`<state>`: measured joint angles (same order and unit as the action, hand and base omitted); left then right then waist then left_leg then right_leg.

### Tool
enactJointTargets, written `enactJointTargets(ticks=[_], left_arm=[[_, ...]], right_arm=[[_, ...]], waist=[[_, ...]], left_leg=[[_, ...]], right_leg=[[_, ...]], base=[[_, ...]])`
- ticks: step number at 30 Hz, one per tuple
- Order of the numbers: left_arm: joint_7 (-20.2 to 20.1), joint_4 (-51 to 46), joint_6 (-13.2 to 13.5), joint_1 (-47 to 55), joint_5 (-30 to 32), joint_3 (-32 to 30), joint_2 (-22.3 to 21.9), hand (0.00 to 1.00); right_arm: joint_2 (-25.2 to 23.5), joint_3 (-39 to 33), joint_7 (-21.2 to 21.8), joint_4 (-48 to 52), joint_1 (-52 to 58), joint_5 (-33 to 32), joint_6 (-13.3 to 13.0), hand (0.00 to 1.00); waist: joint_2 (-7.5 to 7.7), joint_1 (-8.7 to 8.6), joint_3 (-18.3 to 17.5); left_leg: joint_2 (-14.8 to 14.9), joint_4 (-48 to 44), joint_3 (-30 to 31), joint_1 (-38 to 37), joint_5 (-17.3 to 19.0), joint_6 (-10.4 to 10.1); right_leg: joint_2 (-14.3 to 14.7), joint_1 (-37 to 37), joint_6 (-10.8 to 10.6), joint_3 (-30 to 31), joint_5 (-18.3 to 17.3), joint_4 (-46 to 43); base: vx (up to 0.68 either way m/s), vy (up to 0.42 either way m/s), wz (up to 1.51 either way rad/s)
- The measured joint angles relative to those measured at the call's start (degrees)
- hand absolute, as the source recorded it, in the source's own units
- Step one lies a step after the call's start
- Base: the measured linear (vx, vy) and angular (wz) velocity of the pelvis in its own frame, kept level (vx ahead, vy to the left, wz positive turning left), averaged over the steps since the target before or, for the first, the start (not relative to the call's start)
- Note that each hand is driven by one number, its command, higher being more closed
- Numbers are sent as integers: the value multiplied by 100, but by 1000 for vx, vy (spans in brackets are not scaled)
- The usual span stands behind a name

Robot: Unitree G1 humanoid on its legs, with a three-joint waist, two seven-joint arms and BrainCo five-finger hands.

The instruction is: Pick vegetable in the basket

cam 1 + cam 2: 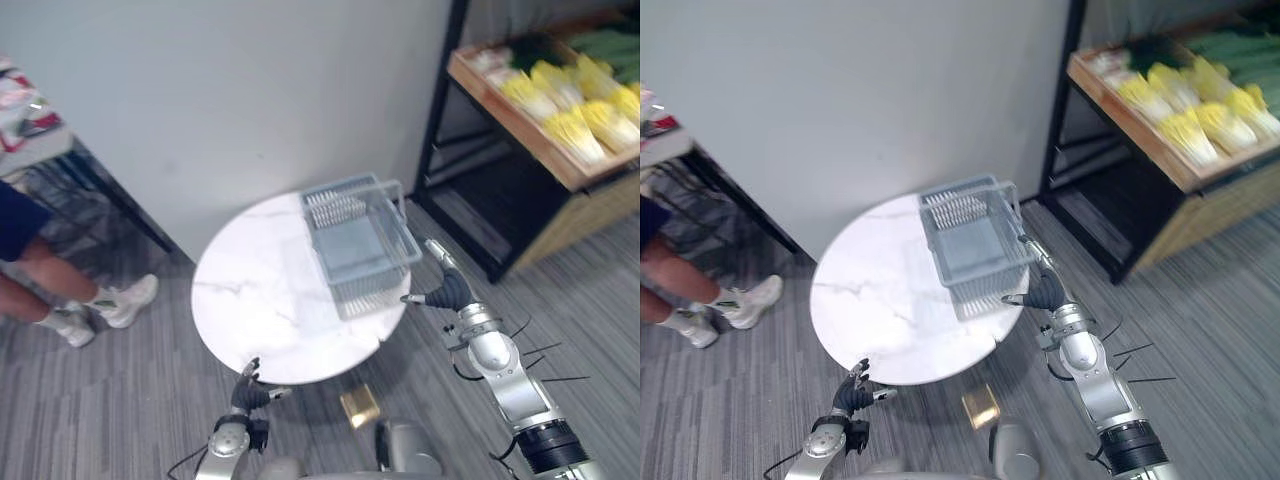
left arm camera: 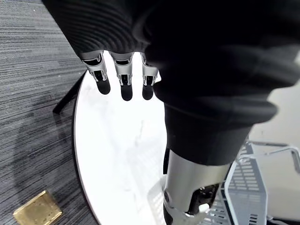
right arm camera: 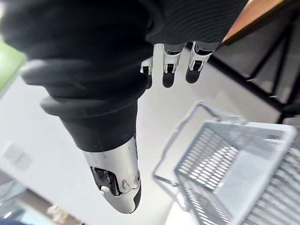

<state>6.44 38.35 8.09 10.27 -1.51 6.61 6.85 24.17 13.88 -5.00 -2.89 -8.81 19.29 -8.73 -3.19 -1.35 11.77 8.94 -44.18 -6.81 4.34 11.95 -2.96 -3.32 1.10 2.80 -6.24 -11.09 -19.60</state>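
An empty grey plastic basket (image 1: 352,255) stands on the far right part of a round white marble table (image 1: 255,310). My right hand (image 1: 445,290) hovers at the basket's near right corner, open, with its fingers straight and holding nothing; its wrist view looks past the fingers (image 3: 168,65) at the basket (image 3: 234,168). Low at the table's near edge is my left hand (image 1: 250,392), also open and holding nothing. Yellow-white cabbages (image 1: 575,110) lie on a wooden shelf (image 1: 520,125) at the upper right, well beyond both hands.
A person's legs in white shoes (image 1: 125,300) stand at the left beside a dark wire rack (image 1: 70,195). A small gold block (image 1: 360,405) lies on the carpet under the table's near edge. The shelf's black frame (image 1: 440,110) stands right of the table.
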Motion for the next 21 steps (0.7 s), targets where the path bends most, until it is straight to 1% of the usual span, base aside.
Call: enactJointTargets(ticks=[1,2,3,4,5,6,7,8,9,10,12,13,14,15,16,17,18,19,21], left_arm=[[-10,2,-7,34,2,0,3,0],[-21,2,-9,27,8,8,2,0],[-26,4,-9,28,12,19,1,0],[-27,10,-7,37,23,49,-1,0],[-28,14,-2,67,80,72,-12,0],[-27,13,4,96,118,74,-19,0],[-20,56,0,54,125,73,11,0],[-21,42,13,36,135,83,11,0],[-20,43,15,-20,162,156,12,0],[-20,34,19,-36,178,213,11,0],[-8,23,56,-46,196,268,14,0],[12,20,91,-70,193,268,17,0],[23,16,123,-138,193,267,28,0],[27,10,127,-171,186,266,35,0],[57,-98,134,-262,150,266,47,0],[99,-155,140,-295,133,265,54,0],[148,-254,194,-332,86,237,73,0],[170,-297,233,-368,13,227,103,0],[227,-315,257,-415,-30,206,130,0]], right_arm=[[12,66,1,-3,-76,69,1,0],[60,80,5,-15,-84,180,3,0],[112,104,8,-33,-87,216,7,0],[266,200,8,-75,-107,296,10,0],[459,333,13,-142,-206,439,10,0],[543,407,13,-208,-320,483,8,0],[539,498,9,-447,-569,616,11,0],[550,525,6,-541,-710,682,12,0],[557,539,-16,-721,-1000,819,12,0],[556,583,-32,-894,-1282,874,16,0],[573,792,-135,-1306,-1960,1077,18,0],[601,888,-192,-1485,-2222,1140,19,0],[659,1028,-257,-1780,-2628,1235,13,0],[683,1079,-266,-1918,-2793,1283,16,0],[814,1155,-287,-2291,-3241,1384,28,0],[870,1159,-311,-2435,-3389,1427,38,0],[946,1162,-382,-2752,-3686,1512,65,0],[1031,1164,-404,-2985,-3936,1555,130,0],[1146,1163,-484,-3252,-4198,1570,187,0]], waist=[[-12,8,-6],[-2,34,-1],[2,44,2],[-24,41,-13],[-177,35,-51],[-290,32,-56],[-269,33,-48],[-241,30,-35],[-210,33,-9],[-218,44,-5],[-282,48,39],[-332,60,66],[-413,103,121],[-437,117,139],[-547,169,213],[-579,194,249],[-616,228,359],[-657,224,451],[-685,224,565]], left_leg=[[-27,577,-55,137,23,41],[-127,1168,-83,216,22,42],[-204,1508,-111,218,15,34],[-348,2219,-124,178,-166,-25],[-429,2861,-115,139,-960,48],[-393,3036,-117,115,-1313,19],[-444,3241,-132,-29,-1225,77],[-503,3381,-132,-77,-1248,102],[-580,3623,-126,-137,-1282,119],[-644,3767,-129,-142,-1309,157],[-802,4041,-121,-97,-1471,232],[-832,4130,-113,-54,-1517,239],[-866,4278,-88,26,-1606,263],[-886,4356,-69,62,-1677,252],[-908,4608,8,166,-1862,259],[-911,4696,36,195,-1937,263],[-909,4862,73,207,-2059,257],[-904,4950,139,250,-2134,238],[-900,4950,194,321,-2165,219]], right_leg=[[-3,-82,-5,4,40,173],[-51,-131,-21,1,50,248],[-89,-176,-34,4,56,266],[-124,-207,-56,12,54,279],[-37,-201,-124,38,34,282],[47,-208,-182,74,1,276],[3,-209,-263,161,-41,265],[-45,-180,-289,180,-34,263],[-117,-132,-372,248,-85,268],[-161,-64,-410,319,-108,263],[-248,102,-447,387,-118,262],[-273,193,-483,390,-118,246],[-287,350,-501,385,-114,196],[-299,429,-502,378,-113,169],[-303,634,-531,324,-94,128],[-301,699,-535,306,-89,111],[-309,806,-535,281,-89,49],[-314,874,-535,219,-89,9],[-315,952,-535,174,-90,-42]], base=[[227,6,-9],[201,42,-7],[234,84,-3],[258,124,-6],[258,145,-11],[238,189,-16],[169,154,-12],[171,185,-2],[99,126,5],[77,144,9],[17,117,10],[-12,97,12],[-31,61,12],[-70,55,22],[-74,29,22],[-78,20,24],[-57,6,20],[-61,-4,21],[-36,-19,15]])
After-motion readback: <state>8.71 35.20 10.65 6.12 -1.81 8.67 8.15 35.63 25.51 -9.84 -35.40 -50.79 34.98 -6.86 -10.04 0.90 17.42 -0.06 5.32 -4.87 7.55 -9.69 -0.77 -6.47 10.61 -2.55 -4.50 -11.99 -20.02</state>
